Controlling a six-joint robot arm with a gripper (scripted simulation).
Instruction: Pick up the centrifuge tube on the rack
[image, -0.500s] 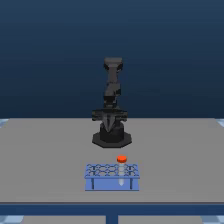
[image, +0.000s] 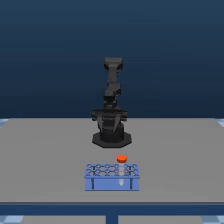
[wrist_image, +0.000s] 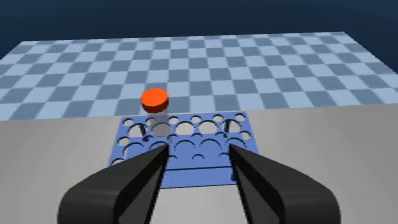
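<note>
The black arm (image: 111, 107) stands upright on the grey table (image: 45, 160), its gripper too dark and small to read. Well below and in front of it sits the light-blue rack (image: 112, 177). The centrifuge tube (image: 121, 161) stands upright in the rack, orange-red cap uppermost.

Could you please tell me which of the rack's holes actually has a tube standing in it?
Only one front-row hole of the rack is filled: it holds the orange-capped centrifuge tube.

Slim translucent whitish centrifuge tube with round orange-red cap (wrist_image: 155, 100) (image: 121, 159): upright in hole of rack's front row, cap above top. Low light-blue rectangular rack (wrist_image: 204, 150) (image: 112, 183): holed grid top, flat on grey table.
</note>
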